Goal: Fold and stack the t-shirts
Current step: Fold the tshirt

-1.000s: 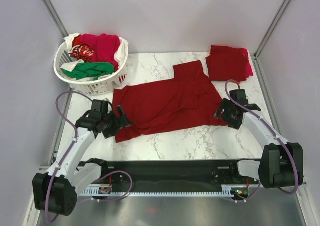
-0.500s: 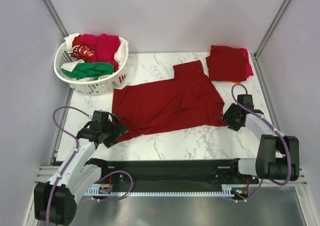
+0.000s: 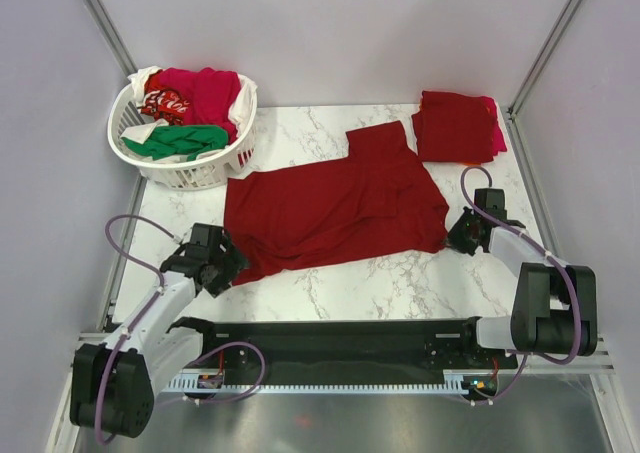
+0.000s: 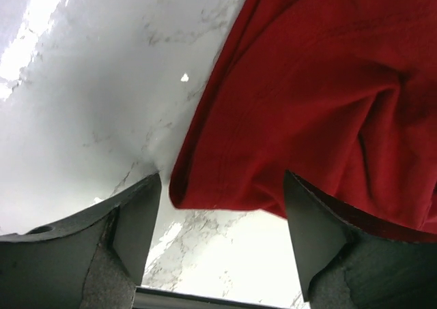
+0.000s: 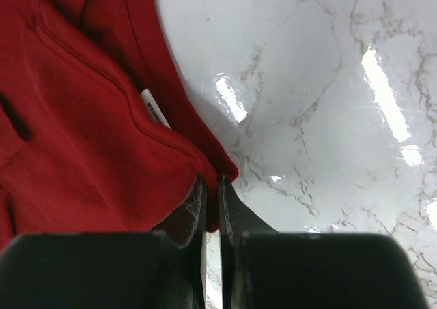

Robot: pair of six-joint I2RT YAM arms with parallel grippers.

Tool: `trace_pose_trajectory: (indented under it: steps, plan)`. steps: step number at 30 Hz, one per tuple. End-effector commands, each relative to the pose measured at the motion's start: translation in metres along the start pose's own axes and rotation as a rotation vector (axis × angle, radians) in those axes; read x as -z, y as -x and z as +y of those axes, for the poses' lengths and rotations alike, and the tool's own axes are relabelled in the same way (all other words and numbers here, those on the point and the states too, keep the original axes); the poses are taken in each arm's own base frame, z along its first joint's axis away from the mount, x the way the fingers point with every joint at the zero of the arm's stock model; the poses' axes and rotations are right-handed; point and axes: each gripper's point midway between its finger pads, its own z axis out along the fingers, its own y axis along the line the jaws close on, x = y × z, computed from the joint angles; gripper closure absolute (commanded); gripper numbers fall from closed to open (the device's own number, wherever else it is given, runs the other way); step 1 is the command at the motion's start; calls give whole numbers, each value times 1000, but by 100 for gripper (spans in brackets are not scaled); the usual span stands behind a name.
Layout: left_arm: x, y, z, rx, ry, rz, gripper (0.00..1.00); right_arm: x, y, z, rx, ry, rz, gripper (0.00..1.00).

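A dark red t-shirt (image 3: 335,208) lies spread flat on the marble table. My left gripper (image 3: 230,269) is at its near-left corner. In the left wrist view the left gripper (image 4: 220,179) is open, its fingers on either side of the shirt's hem corner (image 4: 205,193), low over the table. My right gripper (image 3: 456,237) is at the shirt's near-right corner. In the right wrist view the right gripper (image 5: 212,181) is shut on the shirt's edge (image 5: 82,131), near a small white label (image 5: 156,108).
A stack of folded red shirts (image 3: 457,125) sits at the back right corner. The white lattice basket (image 3: 190,176) at the back left holds crimson, green and white shirts (image 3: 200,98). Grey walls close in both sides of the table (image 3: 400,283).
The right gripper has moved in to the shirt's near-right corner and shut on it. The left gripper has drawn back to the near-left corner, its jaws narrowing a little.
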Motion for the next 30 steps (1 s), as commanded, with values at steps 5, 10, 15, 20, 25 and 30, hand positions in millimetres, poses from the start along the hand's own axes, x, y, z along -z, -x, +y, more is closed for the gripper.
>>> trace_pose_trajectory:
  steps: [5,10,15,20,25,30]
  plan:
    - [-28,23,-7,-39,46,-72,43,-2,4,8,14,49,-8,96]
    - [-34,19,-24,-59,-16,-26,98,1,9,12,-8,63,-15,98]
    - [-7,35,-31,-74,-46,-87,98,18,39,-1,-137,82,-46,100]
    - [34,41,-22,-36,-48,-130,98,40,54,-25,-207,-4,-168,100]
    - [59,26,-33,75,-137,-72,98,71,70,-53,-291,-117,-307,100]
    - [70,-4,-27,128,-167,27,98,85,73,-75,-328,-209,-372,100]
